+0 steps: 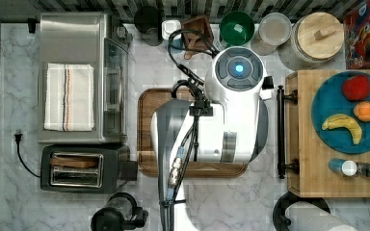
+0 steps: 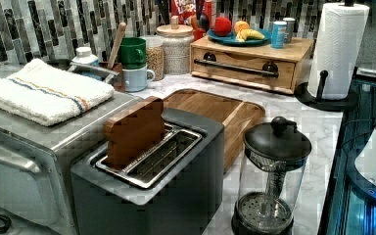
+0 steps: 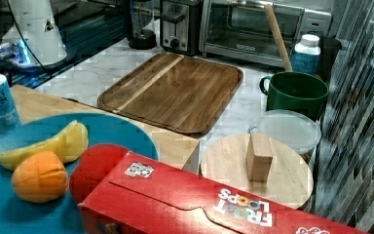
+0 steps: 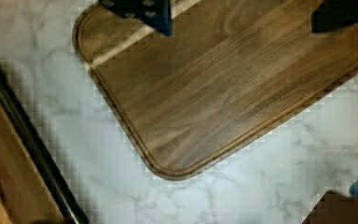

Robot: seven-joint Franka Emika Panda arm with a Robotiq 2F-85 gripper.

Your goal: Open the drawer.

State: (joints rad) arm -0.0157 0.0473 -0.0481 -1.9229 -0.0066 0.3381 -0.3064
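The drawer point(image 2: 242, 74) is a light wooden box front, sitting flush in its case, with a long black bar handle point(image 2: 237, 67) across it. In the top view the handle point(image 1: 282, 132) runs along the case's left side, just right of the white arm point(image 1: 231, 106). In the wrist view my gripper point(image 4: 242, 14) is open, its two dark fingertips point(image 4: 140, 11) far apart and empty. It hangs above a corner of the dark brown tray point(image 4: 223, 93). The drawer's handle point(image 4: 32, 144) and front point(image 4: 0, 168) lie beside that corner, across a strip of marble, apart from the fingers.
A blue plate point(image 1: 332, 96) with fruit and small bottles rests on top of the drawer case. A paper towel roll point(image 2: 340, 44) stands beside it. Mugs, jars point(image 1: 318, 36) and a cereal box point(image 3: 199, 204) line the wall. A toaster oven point(image 1: 72, 77), toaster point(image 2: 147, 171) and French press point(image 2: 271, 181) stand beyond the tray.
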